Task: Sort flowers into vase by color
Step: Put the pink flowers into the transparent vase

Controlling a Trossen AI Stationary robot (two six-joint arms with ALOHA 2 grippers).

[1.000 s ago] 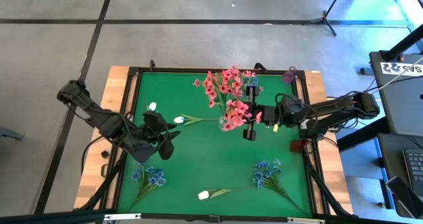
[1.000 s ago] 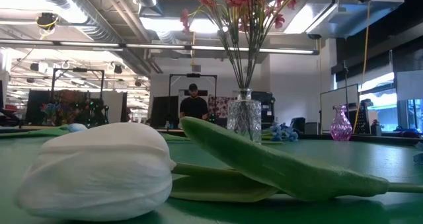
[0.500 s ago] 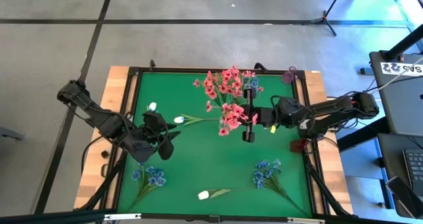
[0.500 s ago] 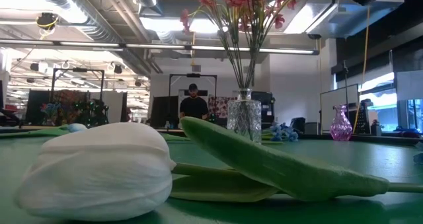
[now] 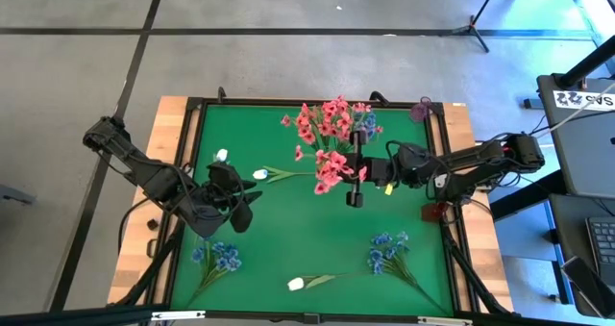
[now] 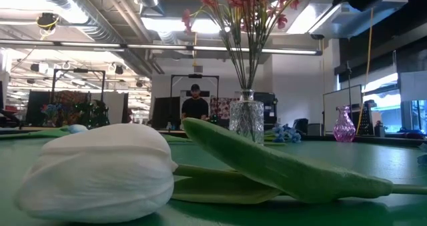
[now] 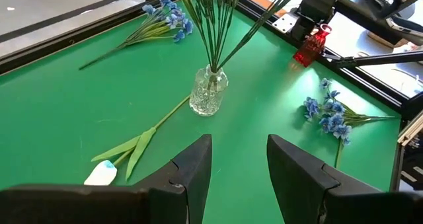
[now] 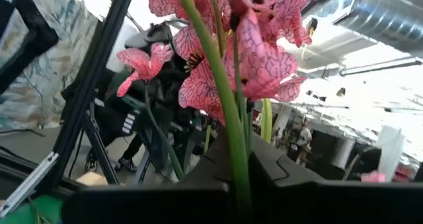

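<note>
Pink sprig clamped in right gripper beside crowded vase; left gripper open, empty.

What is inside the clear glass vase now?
The clear glass vase holds a bunch of thin green stems whose pink blooms spread above it. The stems' lower ends are blurred by the patterned glass, so whether water is inside cannot be seen.

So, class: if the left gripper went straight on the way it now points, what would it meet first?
Most likely the clear glass vase of pink flowers. The left gripper, open and empty, aims at it across bare green mat; the white bud sprig lies just off that line, though depth is uncertain.
</note>
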